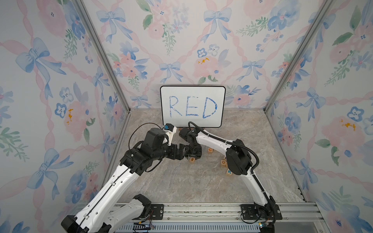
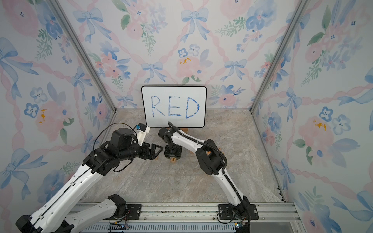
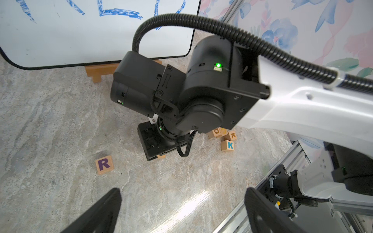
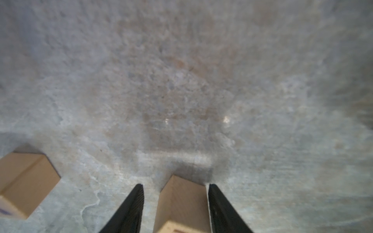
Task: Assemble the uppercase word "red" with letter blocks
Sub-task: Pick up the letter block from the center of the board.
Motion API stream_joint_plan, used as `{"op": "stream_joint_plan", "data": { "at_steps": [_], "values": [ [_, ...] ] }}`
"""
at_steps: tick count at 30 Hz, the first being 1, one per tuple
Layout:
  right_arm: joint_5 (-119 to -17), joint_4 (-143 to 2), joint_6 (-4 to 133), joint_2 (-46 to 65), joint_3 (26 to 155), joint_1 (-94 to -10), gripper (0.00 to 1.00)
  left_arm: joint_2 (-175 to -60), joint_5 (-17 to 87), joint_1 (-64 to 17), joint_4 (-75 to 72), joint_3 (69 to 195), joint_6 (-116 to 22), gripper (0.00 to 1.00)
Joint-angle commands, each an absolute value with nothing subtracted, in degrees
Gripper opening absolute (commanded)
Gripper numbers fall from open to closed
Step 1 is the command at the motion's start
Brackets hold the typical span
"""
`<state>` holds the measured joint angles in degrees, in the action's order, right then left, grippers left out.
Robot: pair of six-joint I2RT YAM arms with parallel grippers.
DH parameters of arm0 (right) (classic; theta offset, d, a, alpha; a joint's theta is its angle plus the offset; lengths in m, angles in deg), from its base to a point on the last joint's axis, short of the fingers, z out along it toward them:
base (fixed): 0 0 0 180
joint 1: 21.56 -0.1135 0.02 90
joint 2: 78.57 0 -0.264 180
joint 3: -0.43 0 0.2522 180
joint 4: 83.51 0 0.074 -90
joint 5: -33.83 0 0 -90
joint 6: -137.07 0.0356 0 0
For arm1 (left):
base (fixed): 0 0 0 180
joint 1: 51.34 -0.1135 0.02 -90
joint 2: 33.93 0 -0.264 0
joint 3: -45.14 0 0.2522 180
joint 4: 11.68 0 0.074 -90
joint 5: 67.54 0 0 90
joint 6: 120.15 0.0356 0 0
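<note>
On the table (image 3: 50,113): one R block (image 3: 104,164), two K blocks (image 3: 228,145) (image 3: 233,135).

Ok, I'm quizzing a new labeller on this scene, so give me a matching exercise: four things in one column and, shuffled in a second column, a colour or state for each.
Things:
1. R block
2. whiteboard
3. E block
4. left hand

Descriptions:
A. sits between the fingers of the right hand
B. wide open, holding nothing
C. carries a purple letter
D. carries blue handwriting

Pairs: 1-C, 2-D, 3-A, 4-B
</note>
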<state>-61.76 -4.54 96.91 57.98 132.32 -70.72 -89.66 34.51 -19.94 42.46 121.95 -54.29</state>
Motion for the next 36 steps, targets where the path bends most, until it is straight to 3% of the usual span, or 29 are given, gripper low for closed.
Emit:
{"op": "stream_joint_plan", "data": {
  "at_steps": [1,9,11,13,16,23,31,36],
  "values": [
    [-61.04,-2.58,97.38,58.64,132.76,-71.3,0.49,-90.21,35.6,-20.4,42.17,121.3,-52.78,0.98],
    [-60.67,-2.08,97.45,59.05,133.37,-71.17,0.4,-89.73,36.31,-20.91,42.28,120.8,-52.21,0.98],
    [-60.68,-1.63,96.79,59.15,133.83,-71.13,0.45,-89.61,36.47,-20.99,42.25,120.69,-52.12,0.98],
    [-59.77,0.1,95.82,59.71,135.2,-71.39,0.57,-89.65,36.58,-21.08,42.25,120.65,-51.96,0.98],
    [-59.88,1.7,96.54,59.58,135.37,-71.39,0.59,-89.72,36.83,-21.1,42.25,120.71,-51.61,0.98],
    [-62.64,-2.88,101.82,57.39,130.51,-71.06,0.5,-89.83,37.21,-21.42,42.25,120.62,-51.24,0.98],
    [-63.17,-4.19,103.82,56.77,129.86,-70.86,0.47,-89.07,37.65,-21.56,42.25,120.17,-50.89,0.98],
    [-62.52,-3.72,103.03,56.95,130.45,-71.14,0.32,-88.91,37.69,-21.63,42.26,119.99,-50.63,0.98]
  ]
}}
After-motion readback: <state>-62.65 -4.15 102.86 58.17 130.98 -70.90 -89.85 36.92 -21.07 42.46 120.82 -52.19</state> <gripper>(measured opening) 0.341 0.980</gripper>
